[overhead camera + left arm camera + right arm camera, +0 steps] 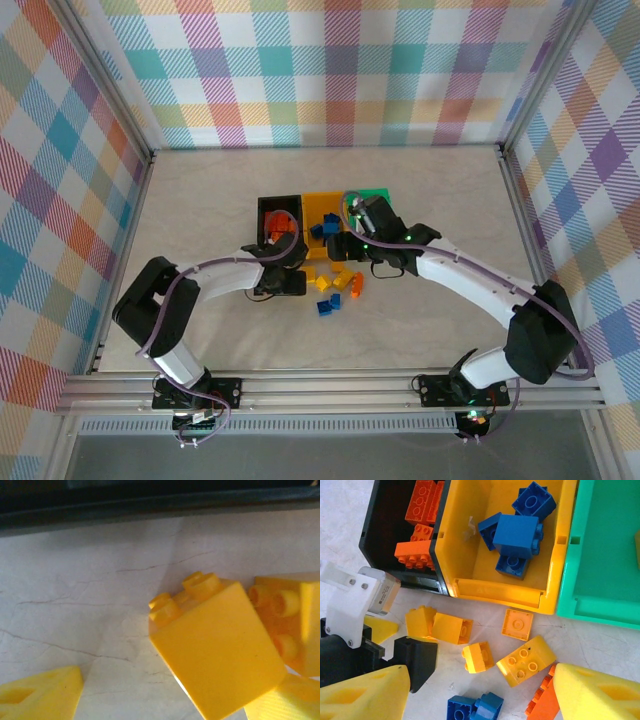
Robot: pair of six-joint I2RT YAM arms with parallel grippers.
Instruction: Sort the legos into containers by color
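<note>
Legos (525,660) loose by bins (495,587); L fingers (45,692) spread round yellow brick (215,650), R fingers (600,695) spread too.

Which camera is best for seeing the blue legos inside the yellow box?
The right wrist camera. There the blue legos sit big and sharp inside the yellow box, studs clear. From the top camera they are just small blue specks beside the right arm. The left wrist camera faces yellow legos on the table.
</note>
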